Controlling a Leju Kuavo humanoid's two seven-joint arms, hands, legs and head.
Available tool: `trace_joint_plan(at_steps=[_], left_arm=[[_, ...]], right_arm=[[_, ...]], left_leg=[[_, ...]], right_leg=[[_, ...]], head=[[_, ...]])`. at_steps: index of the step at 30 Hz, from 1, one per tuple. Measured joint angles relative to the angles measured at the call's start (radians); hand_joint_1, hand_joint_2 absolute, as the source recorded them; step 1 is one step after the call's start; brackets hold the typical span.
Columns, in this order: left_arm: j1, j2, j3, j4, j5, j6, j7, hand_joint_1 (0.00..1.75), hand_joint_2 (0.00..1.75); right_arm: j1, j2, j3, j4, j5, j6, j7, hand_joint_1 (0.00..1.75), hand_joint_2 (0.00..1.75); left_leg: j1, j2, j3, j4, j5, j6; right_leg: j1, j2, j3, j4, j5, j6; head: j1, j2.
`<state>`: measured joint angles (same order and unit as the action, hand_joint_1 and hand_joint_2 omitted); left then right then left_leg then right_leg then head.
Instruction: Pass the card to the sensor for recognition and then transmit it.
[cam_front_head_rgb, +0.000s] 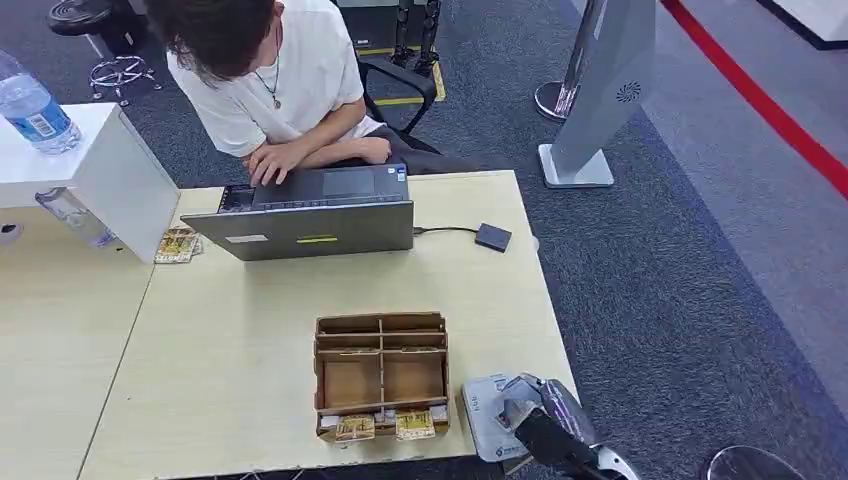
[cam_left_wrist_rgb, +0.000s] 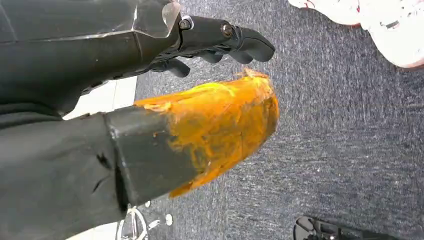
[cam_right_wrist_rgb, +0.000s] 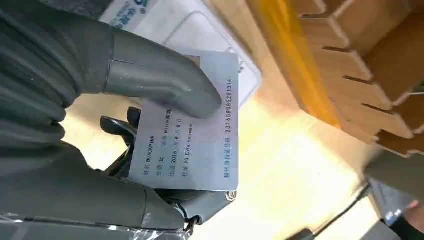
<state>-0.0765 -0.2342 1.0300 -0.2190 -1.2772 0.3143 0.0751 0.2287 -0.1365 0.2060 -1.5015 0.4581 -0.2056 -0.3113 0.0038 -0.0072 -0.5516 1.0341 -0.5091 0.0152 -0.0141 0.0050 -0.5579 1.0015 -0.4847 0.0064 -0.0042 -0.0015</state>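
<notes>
My right hand (cam_front_head_rgb: 540, 415) hovers at the table's near right corner, over the white card sensor (cam_front_head_rgb: 482, 410). In the right wrist view its thumb (cam_right_wrist_rgb: 165, 82) presses a pale printed card (cam_right_wrist_rgb: 200, 145) against the darker fingers beneath. The card hangs face up just above the sensor (cam_right_wrist_rgb: 170, 22), apart from the wooden divider box (cam_right_wrist_rgb: 350, 60). My left hand (cam_left_wrist_rgb: 220, 40) hangs over grey carpet, fingers loosely apart and holding nothing.
The wooden divider box (cam_front_head_rgb: 380, 375) stands left of the sensor with cards (cam_front_head_rgb: 385, 425) in its front slot. A person (cam_front_head_rgb: 270, 90) types on a laptop (cam_front_head_rgb: 320, 225) at the far edge. A small dark device (cam_front_head_rgb: 492, 237), a white box (cam_front_head_rgb: 110, 170) and a bottle (cam_front_head_rgb: 35, 105) sit further back.
</notes>
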Motion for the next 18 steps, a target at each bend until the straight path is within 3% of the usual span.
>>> trace_joint_plan(at_steps=[18], left_arm=[[0.000, -0.010, 0.000, 0.000, -0.003, -0.002, -0.001, 0.00, 0.00]], right_arm=[[0.004, -0.034, 0.060, -0.013, 0.077, -0.006, 0.044, 1.75, 1.75]], left_leg=[[0.000, 0.000, 0.000, 0.000, 0.000, 0.000]], right_leg=[[0.000, 0.000, 0.000, 0.000, 0.000, 0.000]], head=[[0.000, 0.000]])
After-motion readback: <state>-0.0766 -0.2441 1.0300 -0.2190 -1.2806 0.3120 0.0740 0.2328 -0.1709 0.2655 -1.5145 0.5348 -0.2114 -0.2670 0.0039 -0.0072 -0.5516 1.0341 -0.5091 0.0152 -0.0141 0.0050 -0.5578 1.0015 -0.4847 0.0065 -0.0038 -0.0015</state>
